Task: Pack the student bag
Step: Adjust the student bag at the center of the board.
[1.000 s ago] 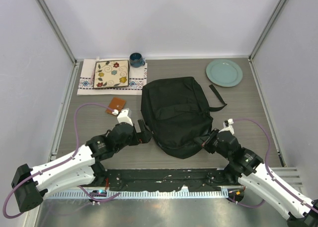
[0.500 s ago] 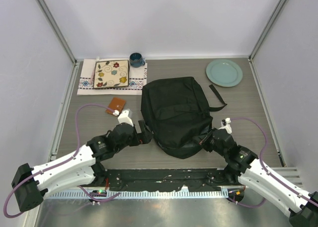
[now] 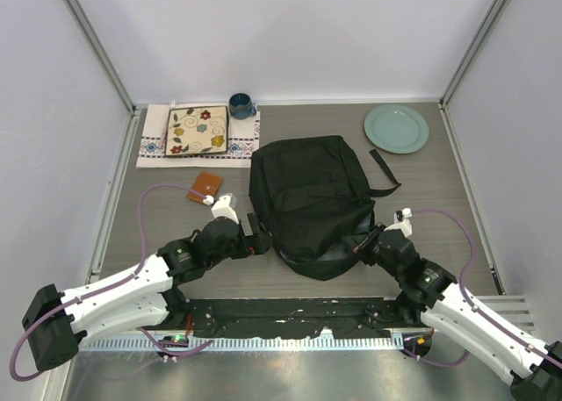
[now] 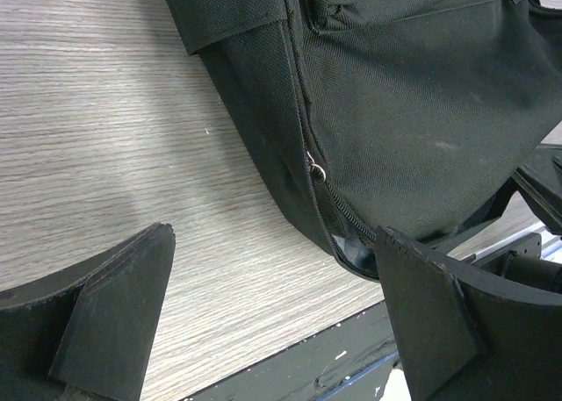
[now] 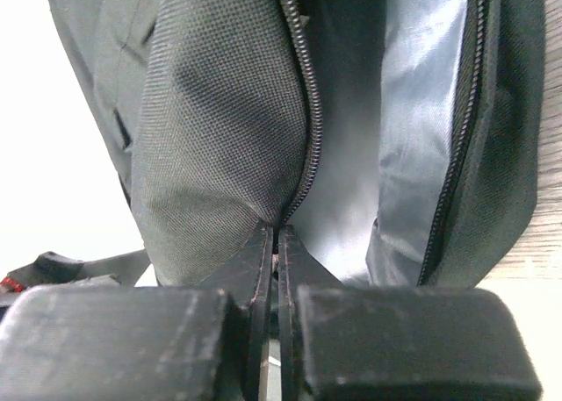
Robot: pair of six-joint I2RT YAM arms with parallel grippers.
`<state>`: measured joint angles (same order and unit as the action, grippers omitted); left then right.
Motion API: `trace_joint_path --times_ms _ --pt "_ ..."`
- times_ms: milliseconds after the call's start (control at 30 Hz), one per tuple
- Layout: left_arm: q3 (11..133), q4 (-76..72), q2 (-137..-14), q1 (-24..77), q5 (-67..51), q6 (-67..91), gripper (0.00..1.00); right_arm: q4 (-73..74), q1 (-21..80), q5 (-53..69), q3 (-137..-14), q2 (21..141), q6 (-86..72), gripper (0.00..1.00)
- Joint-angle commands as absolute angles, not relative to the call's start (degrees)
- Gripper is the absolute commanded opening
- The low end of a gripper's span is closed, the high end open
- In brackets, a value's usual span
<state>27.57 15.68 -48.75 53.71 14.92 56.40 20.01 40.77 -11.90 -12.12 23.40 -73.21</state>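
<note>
The student bag (image 3: pixel 309 204) lies mid-table (image 3: pixel 430 186), long axis running away from me, rounded end nearest; my right gripper (image 5: pixel 274 236) is clamped on its zipper edge (image 5: pixel 305 111); my left gripper (image 3: pixel 260 234), fingers spread, faces the zipper pull (image 4: pixel 314 166) just ahead.

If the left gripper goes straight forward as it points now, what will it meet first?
Probably the student bag: its side wall near the zipper pull. The left gripper is open, and only bare table lies between, though depth is hard to judge.
</note>
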Motion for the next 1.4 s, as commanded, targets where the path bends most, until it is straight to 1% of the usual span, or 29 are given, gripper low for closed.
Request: trace_joint_path --times_ms 0,100,200,400,467,567,600,633,700,767,833,967,1200,1367 --pt "27.95 12.39 -48.87 53.44 14.5 56.51 1.0 13.1 40.96 -16.26 -14.06 28.82 -72.69 0.01" --pt "27.51 11.95 -48.69 53.44 14.68 56.86 0.99 9.59 40.96 -14.51 -13.01 31.9 -72.51 0.01" --pt "27.51 12.3 -48.52 53.44 14.68 56.78 1.0 9.75 41.04 -13.28 -13.01 31.91 -72.68 0.01" --pt "27.07 12.39 -47.72 53.44 15.29 56.78 1.0 18.61 41.31 -12.04 -14.94 23.48 -72.42 0.01" --pt "27.07 12.13 -47.9 53.44 15.12 56.78 1.0 21.43 41.31 -11.6 -16.77 20.05 -72.33 0.03" --pt "27.07 11.78 -48.25 53.44 15.03 56.78 1.0 26.44 41.31 -9.51 -17.93 18.28 -71.72 0.14" --pt "27.07 11.69 -48.43 53.52 15.03 56.86 1.0 28.11 41.31 -8.8 -17.93 18.28 -71.46 0.19" --pt "27.07 11.6 -48.6 53.44 14.94 56.78 1.0 28.91 41.31 -8.01 -17.58 18.28 -71.11 0.3" --pt "27.07 11.6 -48.78 53.52 14.94 56.78 1.0 31.1 41.31 -6.51 -16.53 18.11 -70.75 0.35" --pt "26.81 11.25 -49.04 53.44 14.94 56.95 1.0 31.9 41.31 -6.59 -15.13 16.71 -70.75 0.35" --pt "26.63 10.64 -49.3 53.44 14.77 57.04 1.0 30.59 41.31 -7.29 -13.89 15.56 -71.54 0.33" --pt "26.89 10.55 -49.83 53.44 14.33 57.13 1.0 23.06 41.4 -8.79 -11.25 16.86 -72.86 0.23" --pt "26.98 11.34 -49.04 53.44 14.59 57.04 1.0 11.53 41.31 -9.05 -12.13 29.24 -71.55 0.21" --pt "26.54 11.78 -48.25 53.44 14.85 57.3 1.0 8.61 41.31 -10.63 -13.27 31.73 -71.19 0.21"
